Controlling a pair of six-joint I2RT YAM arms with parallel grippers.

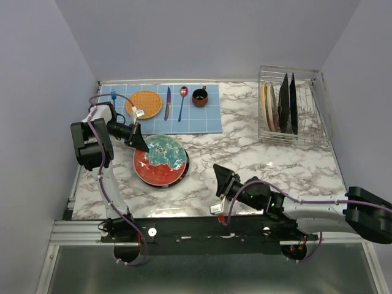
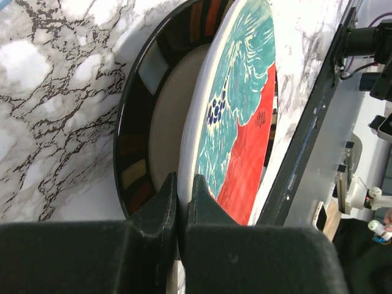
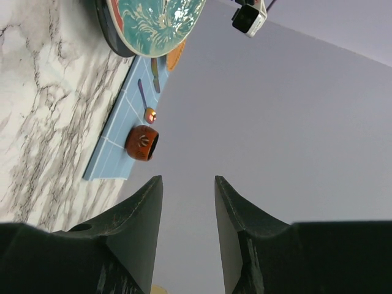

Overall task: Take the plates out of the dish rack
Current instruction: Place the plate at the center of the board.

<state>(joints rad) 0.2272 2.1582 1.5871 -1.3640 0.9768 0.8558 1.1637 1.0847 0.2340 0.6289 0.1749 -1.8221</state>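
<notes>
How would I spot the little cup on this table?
Find the blue placemat at the back left. The cup stands at its right end, beside the spoon. It alone is squat, round and reddish-brown; its neighbours are flat cutlery.

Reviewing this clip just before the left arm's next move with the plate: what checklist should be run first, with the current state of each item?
1. Left gripper shut on the rim of the red plate: ok.
2. Red plate over the black-rimmed plate: ok.
3. Red plate lying flat on it: not ok, the gripped edge looks raised.
4. Right gripper open and empty: ok.
5. Right gripper apart from the stack: ok.
6. Rack emptied: not ok, upright plates stand in it.
</notes>
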